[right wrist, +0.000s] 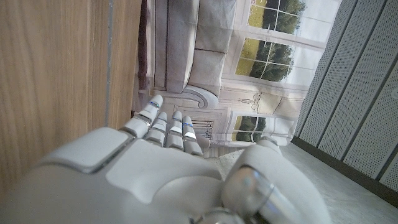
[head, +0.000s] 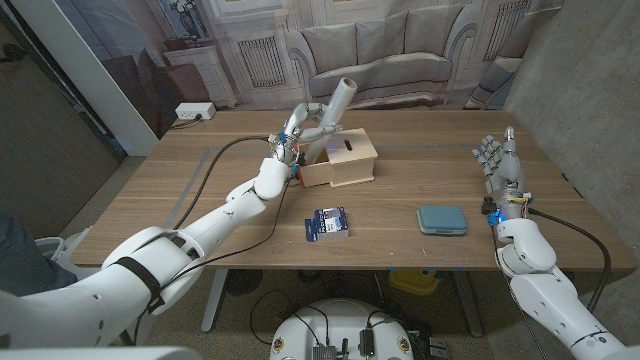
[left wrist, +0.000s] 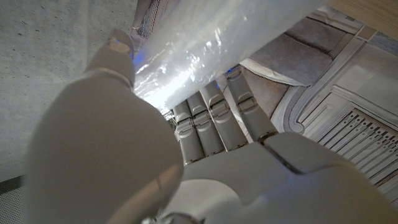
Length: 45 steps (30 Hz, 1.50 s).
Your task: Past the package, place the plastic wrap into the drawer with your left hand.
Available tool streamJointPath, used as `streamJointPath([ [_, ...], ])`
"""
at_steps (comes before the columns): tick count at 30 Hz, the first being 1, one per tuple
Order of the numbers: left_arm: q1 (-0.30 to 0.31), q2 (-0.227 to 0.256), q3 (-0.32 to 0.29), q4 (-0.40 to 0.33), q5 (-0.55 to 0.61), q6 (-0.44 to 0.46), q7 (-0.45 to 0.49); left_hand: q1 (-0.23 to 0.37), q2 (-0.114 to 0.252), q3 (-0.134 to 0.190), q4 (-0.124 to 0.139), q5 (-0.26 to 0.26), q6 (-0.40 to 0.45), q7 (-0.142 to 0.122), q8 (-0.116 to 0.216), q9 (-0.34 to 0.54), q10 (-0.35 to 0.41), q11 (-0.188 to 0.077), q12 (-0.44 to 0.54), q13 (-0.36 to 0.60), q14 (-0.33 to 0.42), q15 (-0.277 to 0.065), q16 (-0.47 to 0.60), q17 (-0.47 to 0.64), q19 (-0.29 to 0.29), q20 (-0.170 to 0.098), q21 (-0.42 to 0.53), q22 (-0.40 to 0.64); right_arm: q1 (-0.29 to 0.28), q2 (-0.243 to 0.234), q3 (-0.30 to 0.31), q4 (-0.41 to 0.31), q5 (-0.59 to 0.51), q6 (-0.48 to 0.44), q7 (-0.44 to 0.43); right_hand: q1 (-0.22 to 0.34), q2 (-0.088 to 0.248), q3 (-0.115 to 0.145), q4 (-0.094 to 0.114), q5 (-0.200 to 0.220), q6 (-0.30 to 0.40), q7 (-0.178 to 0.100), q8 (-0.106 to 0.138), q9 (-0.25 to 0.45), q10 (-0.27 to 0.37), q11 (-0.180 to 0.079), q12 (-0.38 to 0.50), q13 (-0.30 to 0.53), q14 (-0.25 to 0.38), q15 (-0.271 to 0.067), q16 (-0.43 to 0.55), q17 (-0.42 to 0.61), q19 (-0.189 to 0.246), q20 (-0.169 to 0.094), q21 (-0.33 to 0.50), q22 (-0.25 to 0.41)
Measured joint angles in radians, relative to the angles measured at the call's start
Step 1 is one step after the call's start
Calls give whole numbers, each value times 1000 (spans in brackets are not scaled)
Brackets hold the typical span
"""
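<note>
Left hand (head: 291, 140) grips the plastic wrap (head: 335, 106), tilted above the wooden drawer (head: 340, 160). Right hand (head: 499, 160) stands empty, fingers apart, at the desk's (head: 400, 215) right.

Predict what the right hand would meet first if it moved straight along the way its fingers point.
Nothing obvious: the right hand points away across bare table toward its far edge. Depth is hard to judge.

The plastic wrap (left wrist: 211, 43) runs past the frame edges, its lower end hidden by the left hand (head: 288, 140).
</note>
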State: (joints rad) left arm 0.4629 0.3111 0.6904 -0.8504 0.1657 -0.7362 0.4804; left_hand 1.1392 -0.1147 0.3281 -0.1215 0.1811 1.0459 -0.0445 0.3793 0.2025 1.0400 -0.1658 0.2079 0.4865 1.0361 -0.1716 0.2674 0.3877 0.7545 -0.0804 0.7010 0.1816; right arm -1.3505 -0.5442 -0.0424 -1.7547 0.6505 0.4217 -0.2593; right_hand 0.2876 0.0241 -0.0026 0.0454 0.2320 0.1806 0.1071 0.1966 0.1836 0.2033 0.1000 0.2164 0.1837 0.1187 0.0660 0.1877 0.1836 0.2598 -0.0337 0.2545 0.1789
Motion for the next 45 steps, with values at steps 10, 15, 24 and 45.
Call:
streamJointPath([
  [10, -12, -3, 10, 19, 7, -4, 14, 4, 32, -44, 53, -8, -38, -20, 7, 0, -42, -6, -14, -19, -72, 30, -28, 2, -66, 16, -23, 0, 8, 1, -6, -1, -7, -5, -8, 0, 0, 0, 0, 0, 0, 0, 0, 0, 0, 0, 0, 0, 0, 0, 0, 0, 0, 0, 0, 0],
  [15, -16, -2, 15, 22, 17, -4, 22, -10, 50, -65, 73, -8, -38, -20, 8, 0, -43, -8, -14, -32, -94, 37, -35, 2, -80, 17, -28, 0, 10, 2, -8, -1, -9, -6, -11, 2, 2, 0, 0, 0, 0, 0, 0, 0, 0, 0, 0, 0, 0, 0, 0, 0, 0, 0, -7, 0],
  [24, -13, 9, 22, 4, 34, -1, 36, -24, 77, -97, 105, 1, -74, -56, 9, 0, -125, -17, -23, -57, -229, 68, -70, -3, -227, 29, -93, 0, 11, 6, -9, -3, -15, -5, -18, 4, 4, -4, -4, 0, 4, -4, 0, 0, 0, 0, 0, 0, 0, 0, 0, 0, 0, 0, -7, 0],
  [45, 48, 44, 13, -110, 85, 86, 97, -79, 99, -131, 138, 34, -160, -63, -49, -7, -331, -23, -27, -91, -496, 120, -78, -39, -452, 105, -213, 2, -6, 7, -4, -21, -18, 2, -20, 4, 4, -4, -4, 0, 4, -4, 0, 0, 0, 0, 0, 0, 0, 0, 0, 0, 0, 0, -11, 0],
])
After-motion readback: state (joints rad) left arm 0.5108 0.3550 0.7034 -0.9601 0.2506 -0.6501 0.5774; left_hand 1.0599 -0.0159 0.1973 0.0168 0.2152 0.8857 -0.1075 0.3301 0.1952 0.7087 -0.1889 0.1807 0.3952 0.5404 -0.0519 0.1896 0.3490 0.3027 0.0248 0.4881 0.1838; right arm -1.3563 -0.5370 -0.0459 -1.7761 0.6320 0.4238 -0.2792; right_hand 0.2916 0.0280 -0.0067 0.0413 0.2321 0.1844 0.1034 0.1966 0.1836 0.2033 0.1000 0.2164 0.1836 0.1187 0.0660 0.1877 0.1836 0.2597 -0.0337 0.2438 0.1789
